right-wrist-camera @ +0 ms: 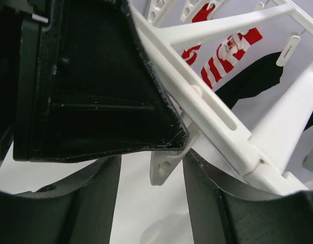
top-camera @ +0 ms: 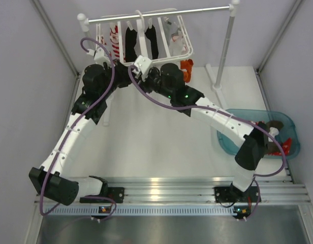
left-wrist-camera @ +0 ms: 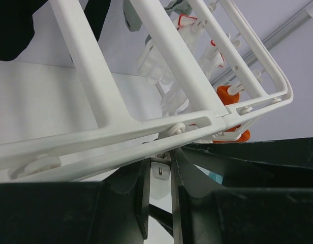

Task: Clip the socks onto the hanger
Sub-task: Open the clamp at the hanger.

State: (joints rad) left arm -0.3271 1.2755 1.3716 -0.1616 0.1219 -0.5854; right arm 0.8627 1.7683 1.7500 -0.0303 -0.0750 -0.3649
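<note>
The white hanger (top-camera: 184,47) hangs from the silver rail. Clipped to it are a red-and-white striped sock (top-camera: 114,40), two black socks (top-camera: 131,44), a pale sock (top-camera: 176,34) and an orange sock (top-camera: 187,68). Both grippers meet at the hanger's near edge. My left gripper (top-camera: 130,66) is shut on a small white clip (left-wrist-camera: 160,170) under the frame bar (left-wrist-camera: 90,66). My right gripper (top-camera: 147,76) is open, and the same clip (right-wrist-camera: 164,170) hangs between its fingers. The left gripper's black body (right-wrist-camera: 90,76) sits just above. Neither gripper holds a sock.
A blue bin (top-camera: 232,145) at the right holds more socks, brown (top-camera: 272,140) and red (top-camera: 287,146). The rail's white posts (top-camera: 222,56) stand at the back. Grey walls close in the sides.
</note>
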